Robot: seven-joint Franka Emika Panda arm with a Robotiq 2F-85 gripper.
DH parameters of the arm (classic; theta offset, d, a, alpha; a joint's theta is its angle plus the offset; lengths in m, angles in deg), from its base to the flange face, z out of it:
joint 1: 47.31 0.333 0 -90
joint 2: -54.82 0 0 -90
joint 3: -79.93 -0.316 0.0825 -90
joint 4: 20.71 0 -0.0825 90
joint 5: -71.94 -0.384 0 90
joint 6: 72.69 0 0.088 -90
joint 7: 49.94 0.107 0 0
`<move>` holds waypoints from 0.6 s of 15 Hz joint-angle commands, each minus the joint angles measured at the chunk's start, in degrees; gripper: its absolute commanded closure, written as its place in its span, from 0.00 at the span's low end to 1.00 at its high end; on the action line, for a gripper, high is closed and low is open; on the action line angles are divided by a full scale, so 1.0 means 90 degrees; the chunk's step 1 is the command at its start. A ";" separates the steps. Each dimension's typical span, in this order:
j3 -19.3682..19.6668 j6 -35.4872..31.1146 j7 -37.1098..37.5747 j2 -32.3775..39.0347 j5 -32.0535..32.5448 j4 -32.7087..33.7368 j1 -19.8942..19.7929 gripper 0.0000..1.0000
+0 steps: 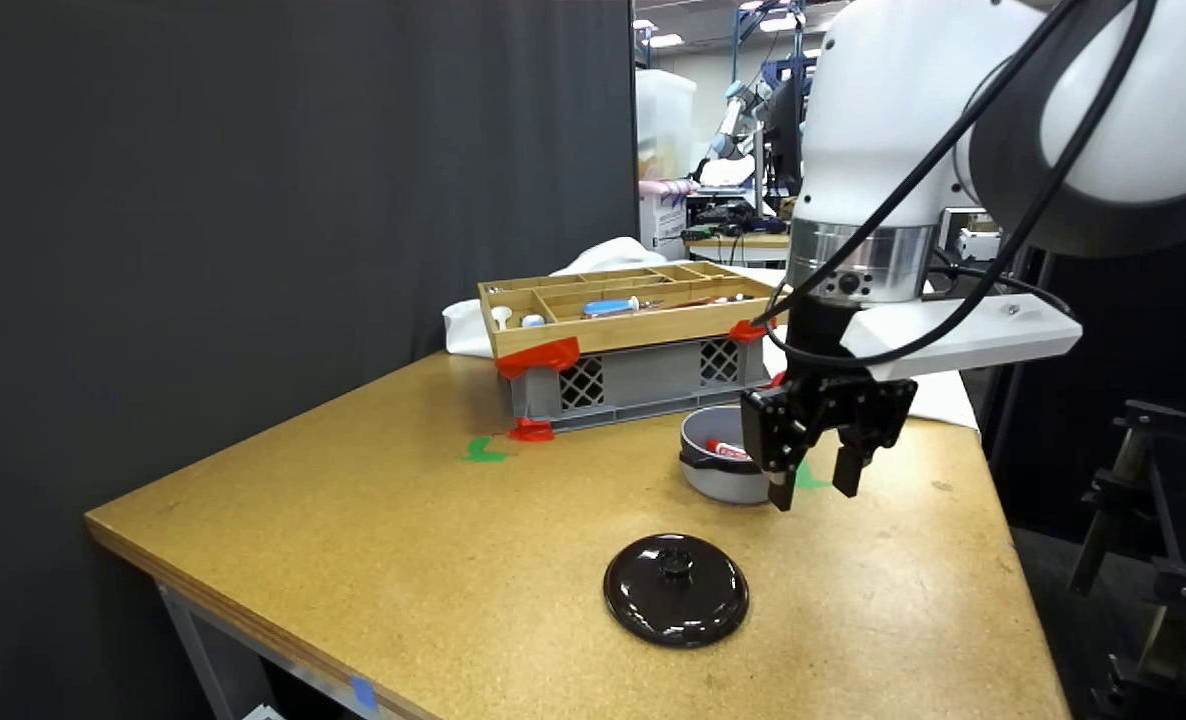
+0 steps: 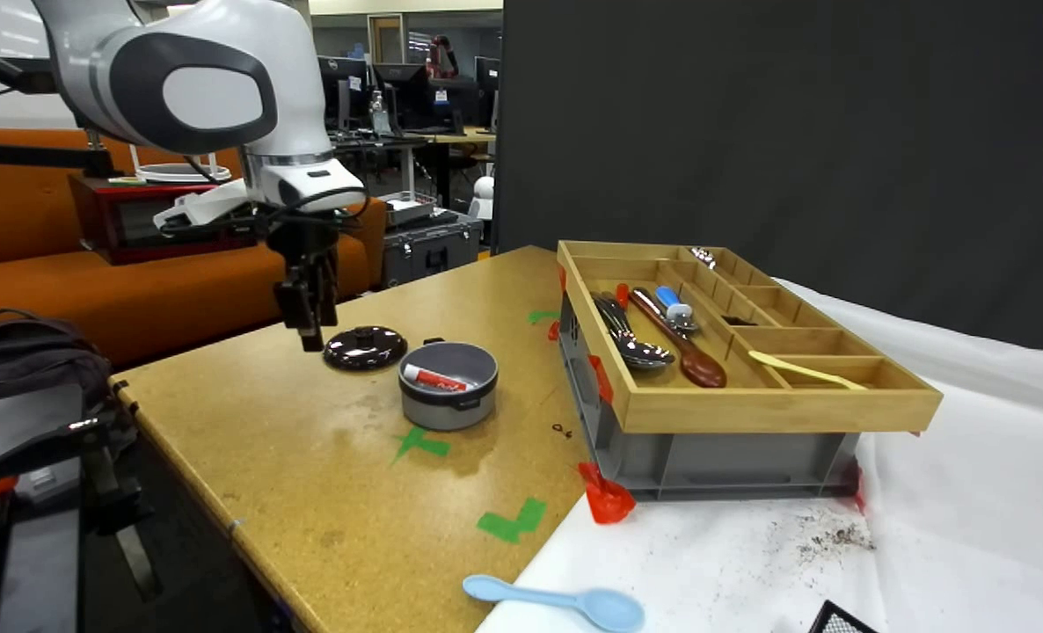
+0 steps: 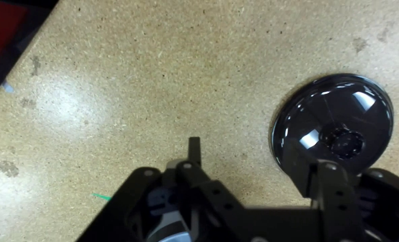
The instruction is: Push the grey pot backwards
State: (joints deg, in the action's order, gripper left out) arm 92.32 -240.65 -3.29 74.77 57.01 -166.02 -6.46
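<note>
The grey pot stands upright on the wooden table, with its grey wall and dark rim in both exterior views [image 1: 725, 486] [image 2: 444, 411]. A red and white marker [image 2: 436, 379] lies inside it. My gripper [image 1: 813, 490] is open and empty above the table, apart from the pot. In an exterior view it overlaps the pot's side; in an exterior view the gripper [image 2: 317, 332] hangs to the left of the pot. In the wrist view the open fingers [image 3: 243, 143] are over bare table and the lid's edge. A grey sliver behind the left finger may be the pot.
A flat black lid [image 1: 675, 590] lies near the pot, below the right finger in the wrist view [image 3: 334, 117]. A grey crate [image 2: 715, 462] bearing a wooden cutlery tray [image 2: 776, 409] stands behind the pot. A blue spoon [image 2: 565, 600] lies by the white cloth. The table edge [image 3: 28, 50] shows.
</note>
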 commanded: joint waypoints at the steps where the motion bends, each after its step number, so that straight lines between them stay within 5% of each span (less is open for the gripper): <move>1: -0.0016 0.0484 0.0638 -0.0642 0.0748 -0.0231 -0.0157 0.05; 9: -0.0933 0.1360 0.1752 -0.1713 0.1957 -0.0310 -0.1180 0.00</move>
